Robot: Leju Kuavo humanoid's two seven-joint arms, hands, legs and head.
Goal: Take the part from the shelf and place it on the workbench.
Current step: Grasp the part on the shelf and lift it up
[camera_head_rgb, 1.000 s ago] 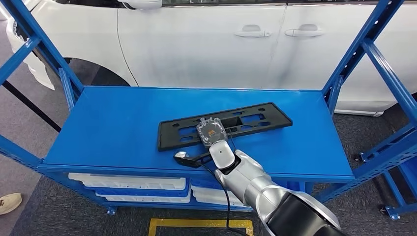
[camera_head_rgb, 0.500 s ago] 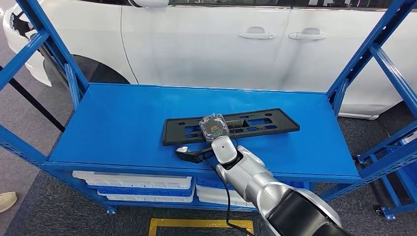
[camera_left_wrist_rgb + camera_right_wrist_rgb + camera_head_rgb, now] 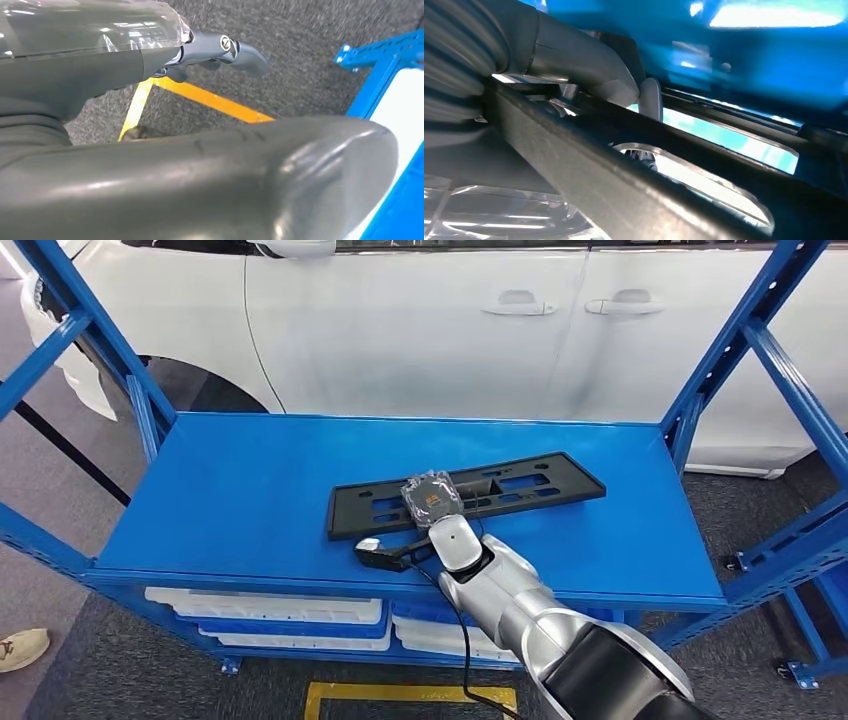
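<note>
Camera shifted; part (image 3: 466,491) on blue shelf (image 3: 250,500), white car (image 3: 400,330) behind.

The long black plastic slotted part (image 3: 466,494) lies flat on the blue metal shelf (image 3: 250,490), its far end angled toward two o'clock.

Bright, even light in the head view; both wrist views are blurred close-ups with glare patches.
</note>
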